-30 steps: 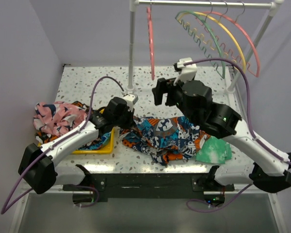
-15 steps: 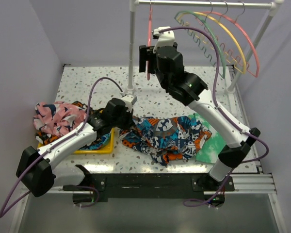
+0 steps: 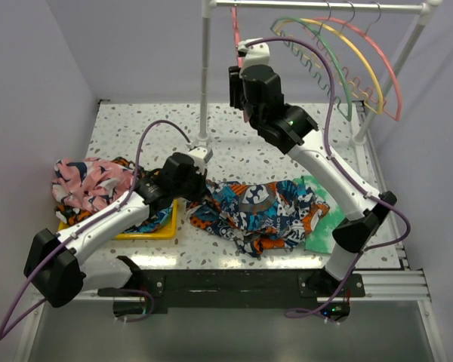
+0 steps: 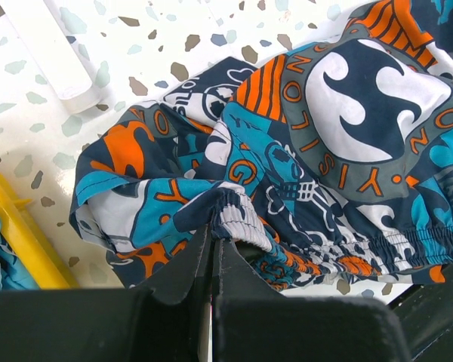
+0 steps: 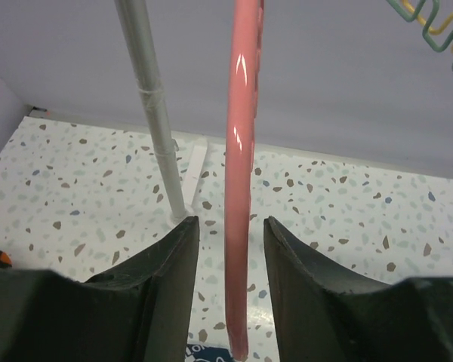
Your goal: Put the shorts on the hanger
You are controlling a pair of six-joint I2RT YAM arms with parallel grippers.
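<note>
Soft crumpled shorts [image 3: 260,211], orange/teal/navy/white print, lie centre-front on speckled terrazzo tabletop [image 3: 136,128]. L gripper [image 4: 211,241] clamped fully on a bunched fabric fold. Thin glossy coral-pink hanger [image 5: 240,188] hangs from white metal rail [image 3: 317,6]; R gripper [image 5: 232,226] part-open, straddling its rod, gaps both sides.

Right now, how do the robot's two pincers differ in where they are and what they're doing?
The left pincer is low by the table; the right pincer is high up near the clothes rail. The left pincer is shut on a fold of the shorts; the right pincer is open, its jaws either side of the pink hanger with gaps showing. Both have two dark fingers.
</note>
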